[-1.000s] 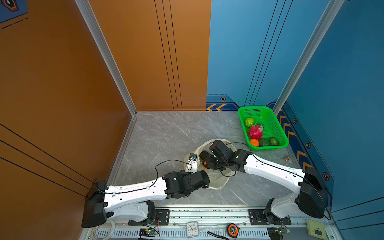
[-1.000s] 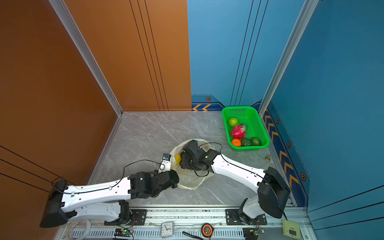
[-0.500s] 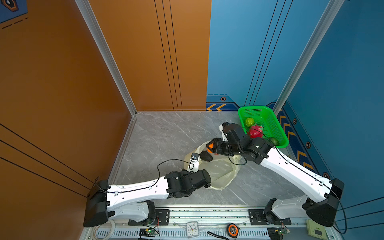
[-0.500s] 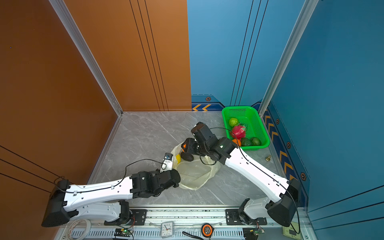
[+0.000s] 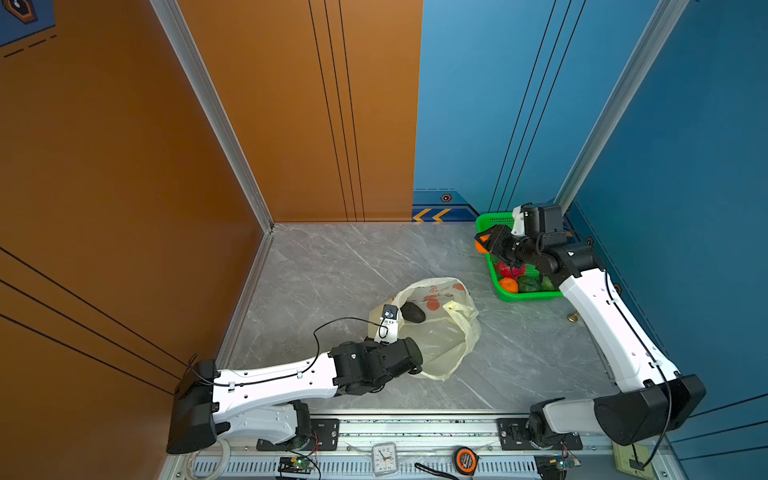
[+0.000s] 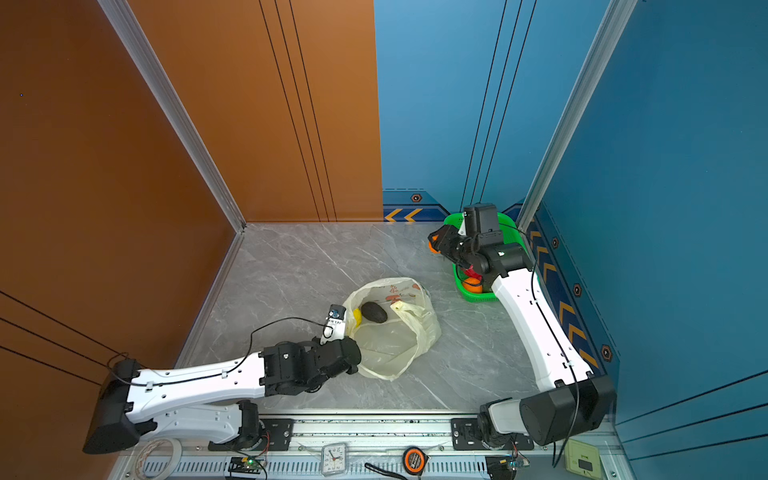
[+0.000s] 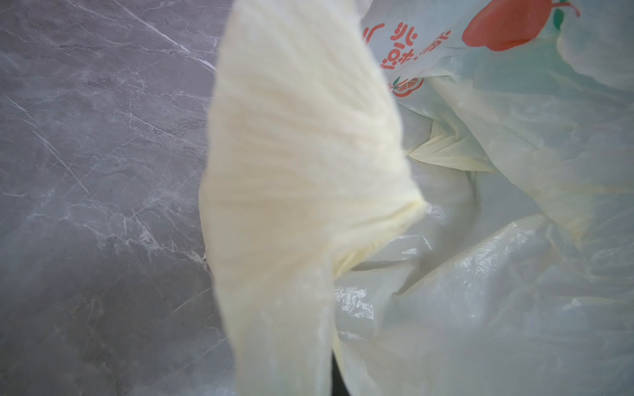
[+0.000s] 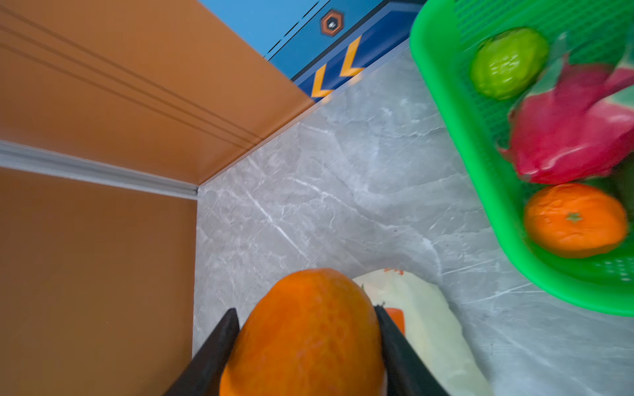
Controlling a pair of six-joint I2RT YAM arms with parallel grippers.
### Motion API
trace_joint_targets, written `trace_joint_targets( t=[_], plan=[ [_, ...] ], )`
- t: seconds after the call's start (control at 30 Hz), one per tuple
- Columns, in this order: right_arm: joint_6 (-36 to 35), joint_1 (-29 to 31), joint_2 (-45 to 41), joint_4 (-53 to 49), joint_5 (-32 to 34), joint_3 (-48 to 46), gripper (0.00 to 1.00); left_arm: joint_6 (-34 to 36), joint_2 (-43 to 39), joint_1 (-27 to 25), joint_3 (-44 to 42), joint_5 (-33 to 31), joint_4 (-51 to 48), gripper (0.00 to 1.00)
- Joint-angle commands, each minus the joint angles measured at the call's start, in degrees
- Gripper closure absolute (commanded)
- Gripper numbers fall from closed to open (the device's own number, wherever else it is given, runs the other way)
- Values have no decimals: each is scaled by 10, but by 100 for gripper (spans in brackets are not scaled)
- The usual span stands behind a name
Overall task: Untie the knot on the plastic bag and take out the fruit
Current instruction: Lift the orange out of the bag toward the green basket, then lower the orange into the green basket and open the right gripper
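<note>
The plastic bag [image 5: 440,345] lies slumped near the middle of the grey marble-patterned tabletop [image 5: 332,270]. It is thin, crinkled, translucent cream-yellow film with its mouth gaping open, one loop handle [image 5: 455,308] bunched at the rim, and red-orange fruit pictures and red lettering [image 7: 404,44] printed on its side. Through the opening a dark avocado [image 5: 412,311] shows in both top views, and in a top view a yellow fruit [image 6: 356,316] sits just beside it. The left gripper [image 6: 354,367] is at the bag's left edge. Its fingertips are hidden under plastic but it is closed tight, and in the left wrist view a pleated band of the bag fans out from where it pinches. The right gripper [image 8: 304,308] is half spread, clamping an orange [image 8: 305,339] between both fingers above the tabletop, just beside the rim of the green basket [image 8: 456,113], well apart from the bag. In the basket lie a pink-red dragon fruit [image 8: 569,130], a green fruit [image 8: 507,63] and a second orange [image 8: 576,219].
</note>
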Motion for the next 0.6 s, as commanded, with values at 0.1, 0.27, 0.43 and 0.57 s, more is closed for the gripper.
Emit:
trace_joint_targets(
  t=[0.1,0.27,0.43,0.57],
  plan=[
    [-64,-121,60,10,-1,-23,52,8,3,-2,18,-25,0,100],
    [-75,-188,128,42,33,-23,52,4,6,-4,18,-27,0,100],
    [-79,-230,204,63,69,-4,51,2,7,-6,20,-28,0,100],
    [-80,-246,250,64,92,21,48,1,7,-6,20,-29,-1,100]
  ],
)
